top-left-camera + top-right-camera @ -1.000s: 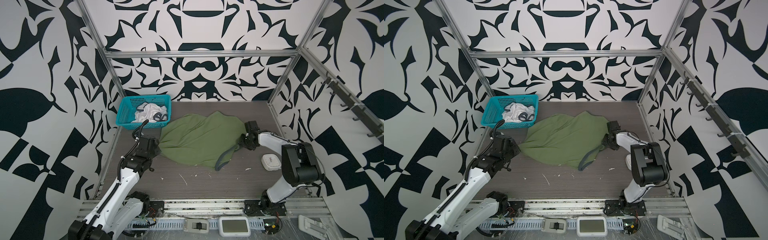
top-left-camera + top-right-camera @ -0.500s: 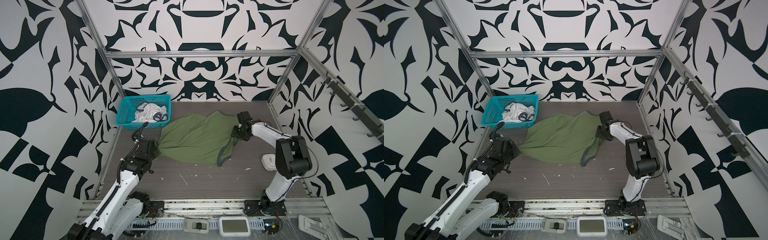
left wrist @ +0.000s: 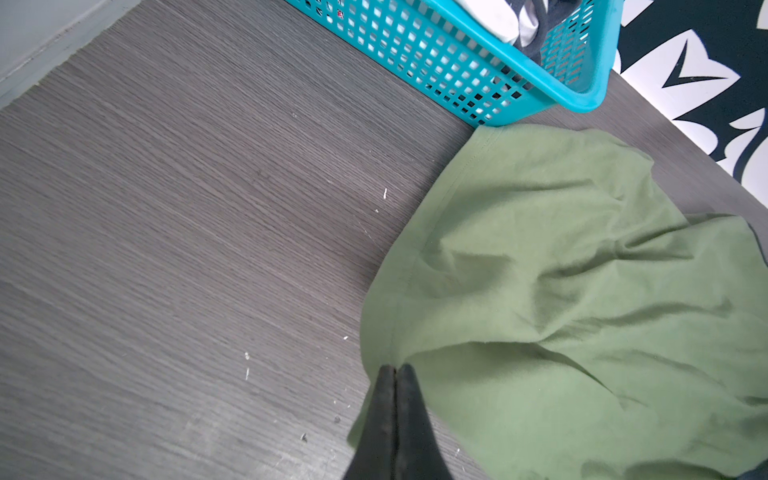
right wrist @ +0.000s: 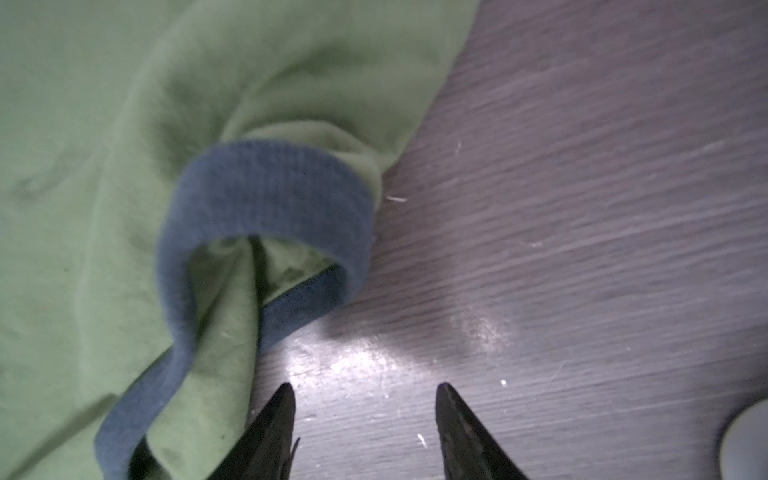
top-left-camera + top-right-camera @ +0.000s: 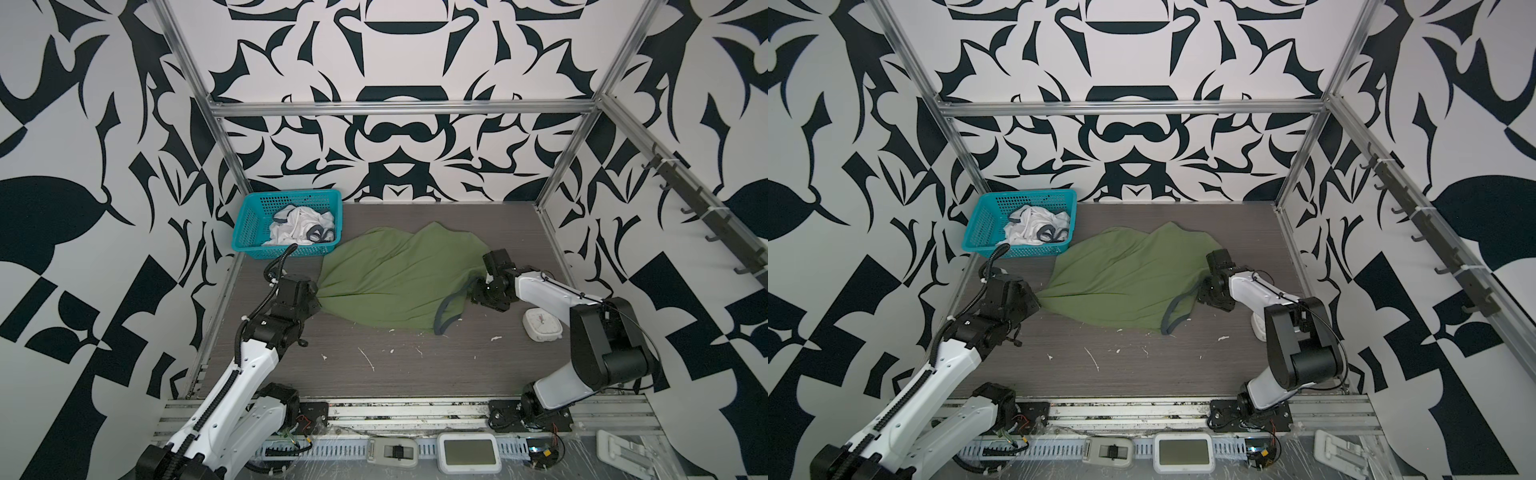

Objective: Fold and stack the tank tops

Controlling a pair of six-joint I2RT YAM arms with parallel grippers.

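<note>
Olive green tank top (image 5: 395,274): soft matte knit, spread rumpled with long creases across the middle of the table, one hem corner just beside the basket.
Grey-blue trim (image 4: 266,183): ribbed band, curled into an open loop at the shirt's right edge.
White tank top (image 5: 297,226): crumpled heap with dark edging, inside the basket.
Basket (image 5: 249,216): teal plastic mesh, rectangular, at the far left corner.
Table (image 5: 415,374): dark grey wood grain, flecked with white specks.
Left gripper (image 3: 395,372): black tapered fingers pressed together, pinching the green hem.
Right gripper (image 4: 365,390): jaws apart, empty, over bare table just beside the trim loop.
</note>
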